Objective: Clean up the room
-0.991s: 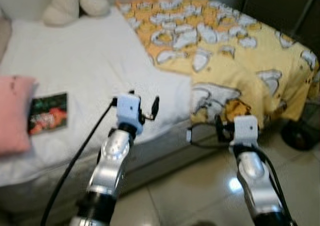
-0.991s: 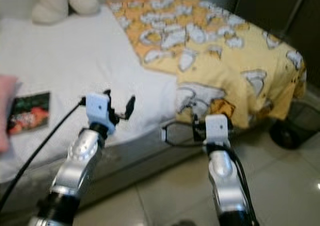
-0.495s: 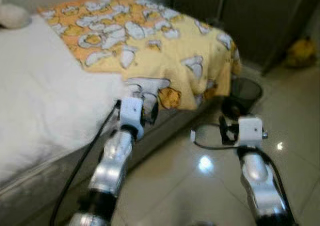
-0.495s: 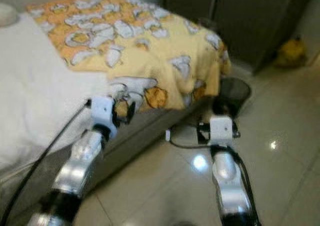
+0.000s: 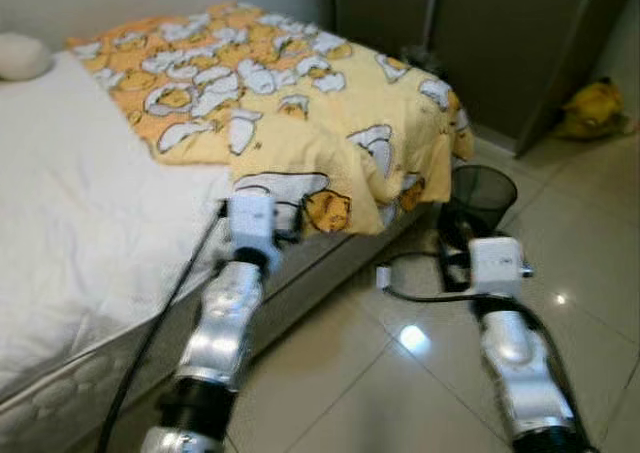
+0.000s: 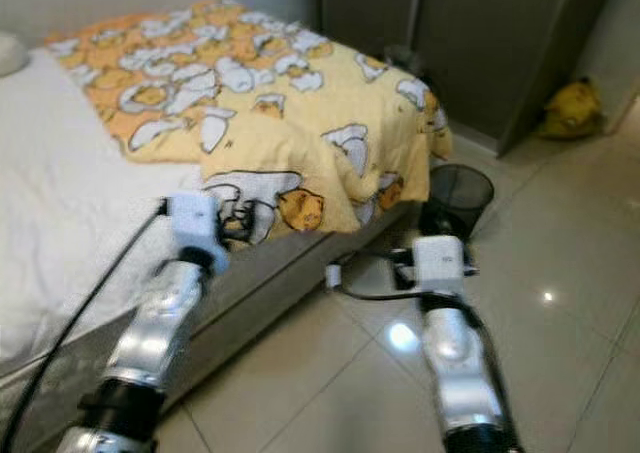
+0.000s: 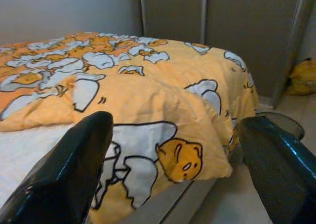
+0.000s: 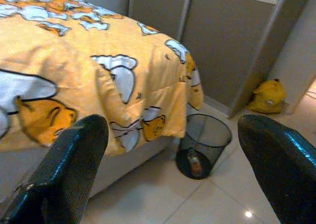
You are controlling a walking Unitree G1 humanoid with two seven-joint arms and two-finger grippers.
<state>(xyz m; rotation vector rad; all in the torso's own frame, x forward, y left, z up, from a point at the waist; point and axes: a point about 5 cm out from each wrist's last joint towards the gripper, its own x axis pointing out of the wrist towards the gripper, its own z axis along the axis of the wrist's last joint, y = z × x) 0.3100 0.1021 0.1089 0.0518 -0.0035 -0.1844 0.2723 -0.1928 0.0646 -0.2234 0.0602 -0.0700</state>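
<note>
Scanning for clutter, nothing gripped | left gripper fingers wide, faced yellow cartoon-print quilt | right gripper fingers wide | black mesh wastebasket at two o'clock, seemingly ready for rubbish

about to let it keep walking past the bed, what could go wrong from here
1. The wastebasket stands on the floor at the foot of the bed, ahead of the right gripper; a step forward could knock it over.
2. The yellow blanket hangs over the bed's edge beside the left gripper, whose open fingers could snag it.
3. The glossy tiled floor may be slippery.
</note>
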